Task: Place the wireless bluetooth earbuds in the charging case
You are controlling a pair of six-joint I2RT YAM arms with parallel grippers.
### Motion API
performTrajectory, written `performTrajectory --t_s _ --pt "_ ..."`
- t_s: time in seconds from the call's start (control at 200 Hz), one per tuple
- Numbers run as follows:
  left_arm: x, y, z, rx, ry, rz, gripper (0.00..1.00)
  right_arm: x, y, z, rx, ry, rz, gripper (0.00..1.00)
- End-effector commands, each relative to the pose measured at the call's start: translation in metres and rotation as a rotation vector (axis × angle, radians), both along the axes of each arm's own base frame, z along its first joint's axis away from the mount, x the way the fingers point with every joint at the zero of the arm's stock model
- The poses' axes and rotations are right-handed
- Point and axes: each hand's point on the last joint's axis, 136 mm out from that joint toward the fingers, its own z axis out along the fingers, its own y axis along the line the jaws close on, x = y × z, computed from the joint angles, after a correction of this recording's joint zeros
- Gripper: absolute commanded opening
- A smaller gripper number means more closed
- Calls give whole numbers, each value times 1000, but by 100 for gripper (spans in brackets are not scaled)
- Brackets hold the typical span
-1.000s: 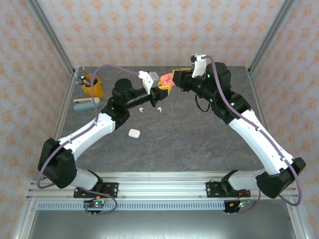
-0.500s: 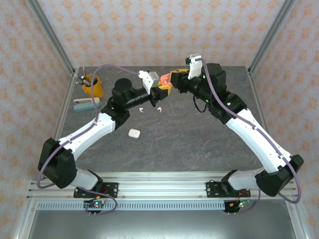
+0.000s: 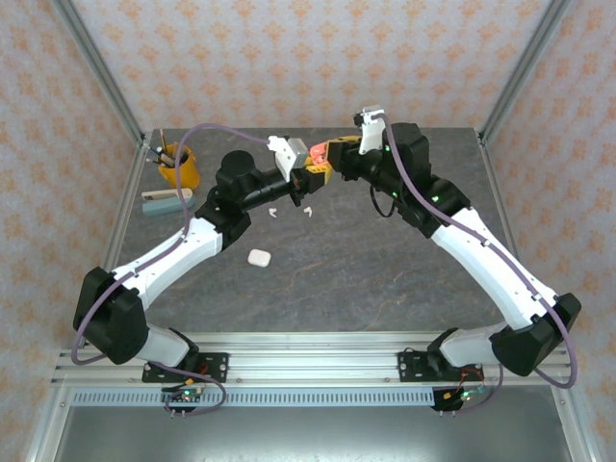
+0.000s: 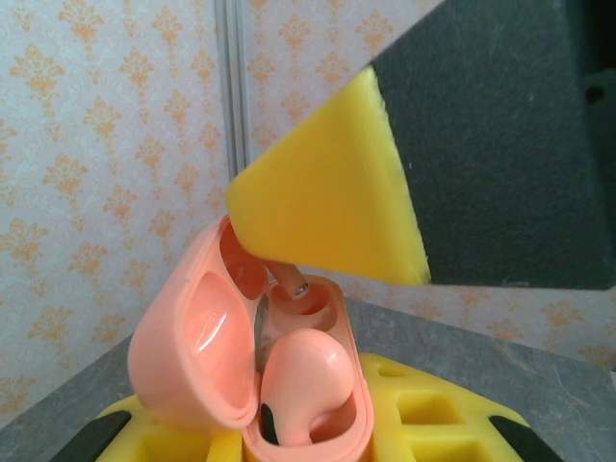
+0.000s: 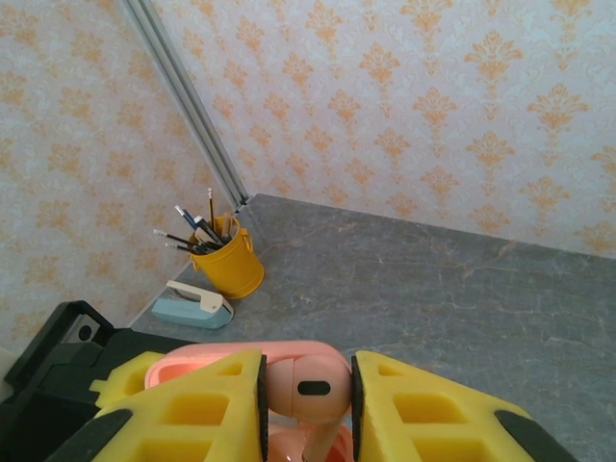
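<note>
Tipping further over the case (image 4: 188, 356), the right claw (image 5: 306, 395) pinches a salmon earbud (image 5: 310, 377), stem entering its slot; left claw (image 4: 303, 428) clamps the case, so insertion looks close.

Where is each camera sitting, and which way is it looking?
Top: high behind the robot, looking down at the table; both arms show.
Left wrist: looks along its own yellow fingers at the open salmon case.
Right wrist: looks past its fingers, pinching a salmon earbud, toward the pen cup.
Top and right wrist share the pen cup.
</note>
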Motion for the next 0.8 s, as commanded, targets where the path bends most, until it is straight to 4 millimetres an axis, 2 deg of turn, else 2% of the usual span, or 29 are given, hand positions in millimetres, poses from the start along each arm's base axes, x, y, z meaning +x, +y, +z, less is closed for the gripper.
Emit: performTrajectory --t_s 0.0,0.315,0.596,0.796 --pt "-8 -3 18 -21 -31 -24 0 3 -1 -4 -14 -13 -17 27" --pt "-8 -3 21 -22 -37 -26 0 4 -2 -15 -46 -5 -21 26" --pt "-8 -3 22 -23 -40 -21 0 -4 3 -19 -44 3 29 26" --pt "-5 -4 20 -24 -36 -19 0 -9 2 -19 -41 6 40 31"
